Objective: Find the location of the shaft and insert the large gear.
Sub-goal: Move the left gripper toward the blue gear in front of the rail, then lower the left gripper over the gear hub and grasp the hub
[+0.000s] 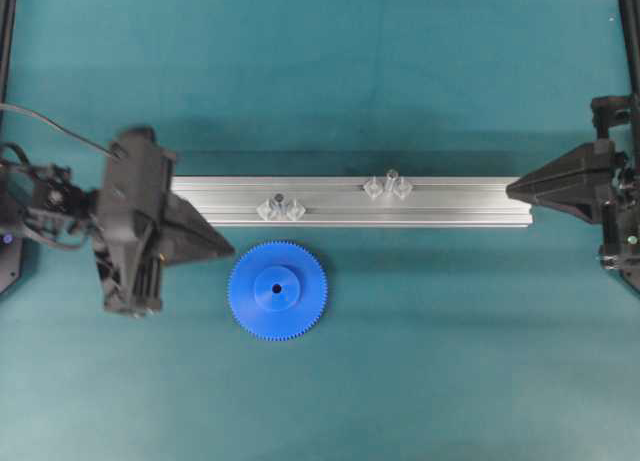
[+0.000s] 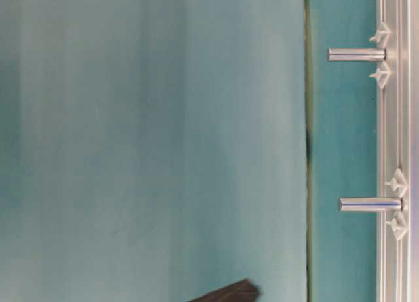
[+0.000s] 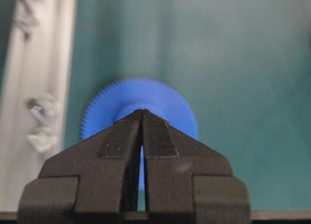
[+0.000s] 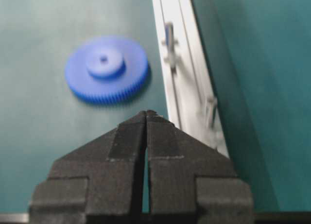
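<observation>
The large gear (image 1: pixel 278 290), bright blue and flat with a raised hub, lies on the green mat just in front of the rail (image 1: pixel 450 203). The shaft (image 1: pixel 390 184) is a thin clear-grey peg on a winged clear base, right of the rail's middle. My left gripper (image 1: pixel 232 249) is shut and empty, its tip just left of the gear; in the left wrist view (image 3: pixel 142 111) it covers part of the gear (image 3: pixel 107 105). My right gripper (image 1: pixel 508 189) is shut and empty at the rail's right end. Its wrist view shows the shaft (image 4: pixel 210 112) and the gear (image 4: pixel 107 68) ahead of the gripper (image 4: pixel 146 112).
A similar clear mount with a dark centre (image 1: pixel 281 207) sits on the rail left of the shaft, close to the gear; it also shows in the left wrist view (image 3: pixel 41 122). The table-level view shows two pegs standing on the rail (image 2: pixel 393 118). Green mat lies all round.
</observation>
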{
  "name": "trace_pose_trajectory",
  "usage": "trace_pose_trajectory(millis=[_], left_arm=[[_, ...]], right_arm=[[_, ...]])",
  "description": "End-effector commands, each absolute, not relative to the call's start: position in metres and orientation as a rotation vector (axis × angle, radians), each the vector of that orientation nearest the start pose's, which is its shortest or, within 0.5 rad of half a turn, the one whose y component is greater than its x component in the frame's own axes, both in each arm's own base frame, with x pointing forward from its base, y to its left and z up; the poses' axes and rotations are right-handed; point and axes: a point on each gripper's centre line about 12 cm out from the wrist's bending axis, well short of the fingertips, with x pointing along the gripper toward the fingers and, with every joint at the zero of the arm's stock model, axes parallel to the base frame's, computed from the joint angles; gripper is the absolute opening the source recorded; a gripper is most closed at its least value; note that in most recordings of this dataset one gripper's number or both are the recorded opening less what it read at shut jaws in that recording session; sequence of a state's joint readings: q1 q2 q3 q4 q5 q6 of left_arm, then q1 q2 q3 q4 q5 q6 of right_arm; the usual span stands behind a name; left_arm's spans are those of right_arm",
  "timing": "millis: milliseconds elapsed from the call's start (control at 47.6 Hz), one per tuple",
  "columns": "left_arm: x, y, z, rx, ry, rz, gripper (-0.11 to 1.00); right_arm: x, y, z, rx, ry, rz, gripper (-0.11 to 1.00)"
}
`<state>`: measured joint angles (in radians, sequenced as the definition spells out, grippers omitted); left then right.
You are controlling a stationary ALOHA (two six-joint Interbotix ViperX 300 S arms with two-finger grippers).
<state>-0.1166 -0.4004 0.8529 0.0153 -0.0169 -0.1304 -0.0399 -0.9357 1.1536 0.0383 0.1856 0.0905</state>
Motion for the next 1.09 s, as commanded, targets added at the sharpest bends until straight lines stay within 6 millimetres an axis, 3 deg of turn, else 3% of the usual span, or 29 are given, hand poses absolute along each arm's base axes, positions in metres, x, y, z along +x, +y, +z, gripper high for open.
trace_pose_trajectory(millis=[0,420,526,736,799,862,1072], left_arm=[[0.324,-0.041,0.252,-0.083,0.435,-0.101,-0.01],[0.361,-0.046,0.219,-0.116,0.625,-0.071,0.01],[0.365,-0.047,0.219,-0.102,0.626,-0.077,0.14],[0.374,-0.050,0.202,-0.096,0.674,-0.077,0.75],[0.376,-0.050,0.194,-0.093,0.710,-0.074,0.88],[0.380,-0.051,0.185,-0.085,0.751,-0.071,0.93],[0.391,-0.051,0.163,-0.036,0.818,-0.082,0.93]], right_arm=[[0.200,-0.008,0.247,0.139,0.400,-0.065,0.01],[0.198,-0.010,0.239,0.130,0.469,-0.076,0.01],[0.198,-0.010,0.239,0.130,0.469,-0.076,0.01],[0.197,-0.010,0.239,0.130,0.469,-0.076,0.01],[0.197,-0.010,0.240,0.130,0.466,-0.078,0.01],[0.196,-0.010,0.239,0.130,0.466,-0.076,0.01],[0.195,-0.010,0.239,0.131,0.464,-0.076,0.01]])
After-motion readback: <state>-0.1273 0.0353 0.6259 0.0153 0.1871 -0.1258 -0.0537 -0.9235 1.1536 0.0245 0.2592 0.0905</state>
